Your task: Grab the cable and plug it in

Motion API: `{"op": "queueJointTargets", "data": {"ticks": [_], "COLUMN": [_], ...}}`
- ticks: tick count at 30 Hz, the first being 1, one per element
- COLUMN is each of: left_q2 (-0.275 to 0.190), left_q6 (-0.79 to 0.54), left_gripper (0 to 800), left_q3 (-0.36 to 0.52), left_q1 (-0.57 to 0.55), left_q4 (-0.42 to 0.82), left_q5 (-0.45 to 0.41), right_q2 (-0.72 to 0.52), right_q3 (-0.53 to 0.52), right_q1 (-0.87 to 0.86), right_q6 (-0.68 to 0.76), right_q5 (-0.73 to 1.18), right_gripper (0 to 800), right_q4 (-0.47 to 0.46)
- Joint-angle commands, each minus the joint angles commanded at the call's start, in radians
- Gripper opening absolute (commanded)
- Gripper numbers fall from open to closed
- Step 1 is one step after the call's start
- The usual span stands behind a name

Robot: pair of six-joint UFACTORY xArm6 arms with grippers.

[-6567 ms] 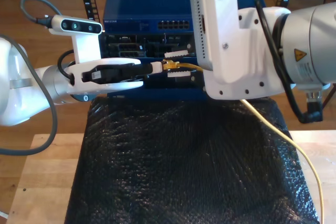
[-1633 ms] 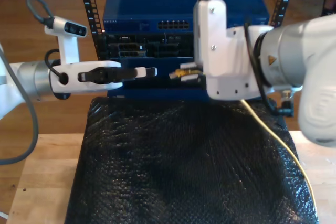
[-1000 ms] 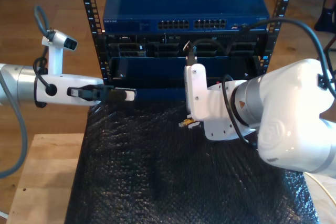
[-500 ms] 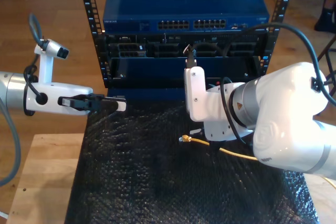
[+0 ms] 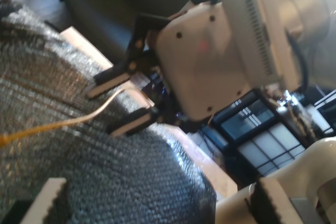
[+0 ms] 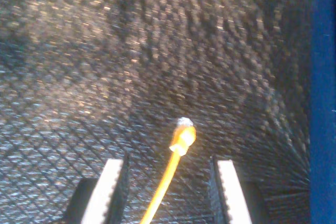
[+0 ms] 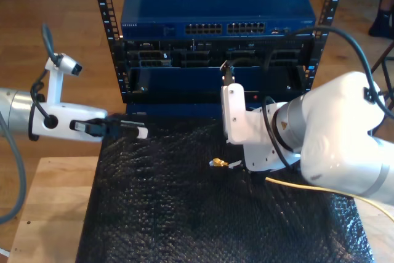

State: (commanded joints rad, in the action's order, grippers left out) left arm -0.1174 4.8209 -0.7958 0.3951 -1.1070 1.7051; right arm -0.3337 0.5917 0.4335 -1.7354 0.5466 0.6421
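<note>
- My second gripper (image 6: 167,192) has its fingers spread, with the cable (image 6: 173,166) running loose between them and touching neither pad; its plug lies on the black mat (image 6: 105,77).
- My first gripper (image 7: 138,132) hangs over the mat's edge at the exterior view's left, holding nothing; it is wide open.
- Half a second ago the cable lay longer across the mat; my second gripper now sits closer over the plug (image 7: 217,164).
</note>
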Motion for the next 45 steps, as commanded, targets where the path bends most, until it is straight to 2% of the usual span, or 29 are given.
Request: {"op": "queueJointTargets", "data": {"ticks": [11, 21, 25, 29, 32, 34, 40, 45], "left_q2": [0.000, -0.002, -0.002, 0.000, 0.003, 0.003, 0.005, 0.005], "left_q6": [-0.002, -0.003, -0.003, -0.003, -0.005, -0.005, -0.005, -0.005], "left_gripper": [793, 793, 793, 793, 793, 793, 793, 793], "left_q3": [0.000, -0.003, -0.003, -0.003, -0.003, -0.002, -0.002, -0.003], "left_q1": [0.003, 0.011, 0.021, 0.021, 0.023, 0.025, 0.037, 0.052], "left_q4": [0.029, 0.077, 0.077, 0.089, 0.098, 0.100, 0.117, 0.127], "left_q5": [0.002, 0.008, 0.006, 0.006, 0.005, 0.005, 0.003, 0.002], "right_q2": [0.112, 0.184, 0.209, 0.247, 0.287, 0.319, 0.391, 0.445], "right_q3": [0.091, 0.176, 0.215, 0.265, 0.310, 0.350, 0.459, 0.519], "right_q1": [-0.005, 0.002, 0.002, 0.005, 0.008, 0.012, 0.031, 0.069], "right_q6": [0.189, 0.428, 0.529, 0.614, 0.687, 0.720, 0.764, 0.789], "right_q5": [0.066, 0.072, 0.146, 0.213, 0.288, 0.339, 0.433, 0.443], "right_gripper": [395, 395, 397, 467, 586, 612, 635, 625], "right_q4": [-0.091, -0.261, -0.304, -0.353, -0.371, -0.381, -0.413, -0.505]}}
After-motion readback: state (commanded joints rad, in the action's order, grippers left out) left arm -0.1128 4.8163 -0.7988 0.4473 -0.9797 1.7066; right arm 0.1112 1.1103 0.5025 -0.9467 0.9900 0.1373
